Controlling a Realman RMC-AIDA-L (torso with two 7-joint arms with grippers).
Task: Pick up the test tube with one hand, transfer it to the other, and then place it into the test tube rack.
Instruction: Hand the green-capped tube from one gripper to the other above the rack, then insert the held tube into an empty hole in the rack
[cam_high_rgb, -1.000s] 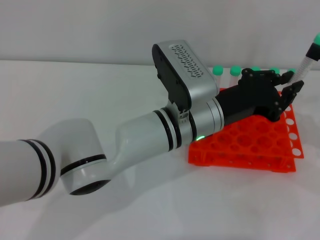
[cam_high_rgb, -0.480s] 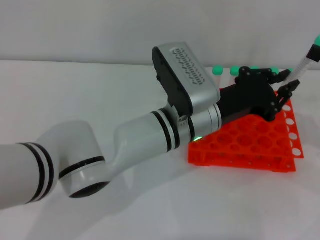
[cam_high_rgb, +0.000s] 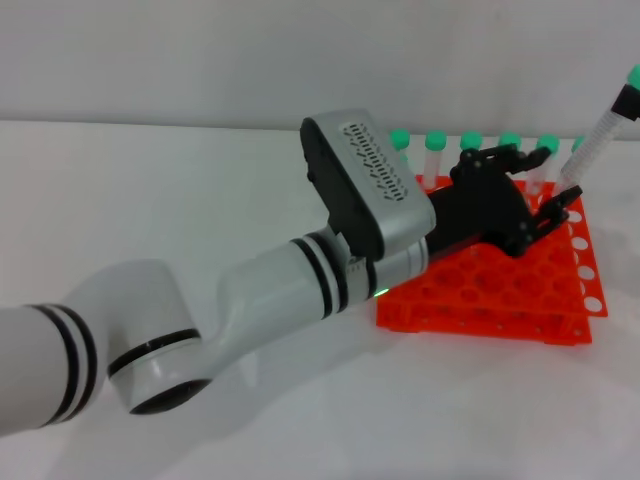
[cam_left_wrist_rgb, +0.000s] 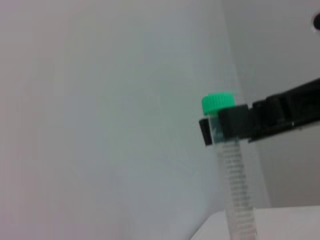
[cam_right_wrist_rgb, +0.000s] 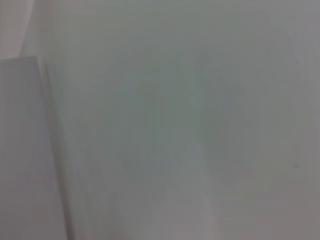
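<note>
The test tube (cam_high_rgb: 600, 135), clear with a green cap, hangs tilted at the far right edge of the head view, above the back right corner of the orange-red rack (cam_high_rgb: 500, 295). In the left wrist view the tube (cam_left_wrist_rgb: 235, 185) is clamped just below its cap by the black fingers of my right gripper (cam_left_wrist_rgb: 222, 125). That gripper is off-frame in the head view except for its black fingertips. My left gripper (cam_high_rgb: 545, 180) reaches across over the rack. It is open, just left of the tube's lower end, and holds nothing.
Several green-capped tubes (cam_high_rgb: 435, 145) stand in the rack's back row behind my left gripper. My thick white left arm (cam_high_rgb: 300, 280) crosses the white table from the lower left. The right wrist view shows only a blank pale surface.
My left gripper has drawn back to the left, away from the tube, uncovering more of the back-row tubes. The tube stays tilted at the right edge.
</note>
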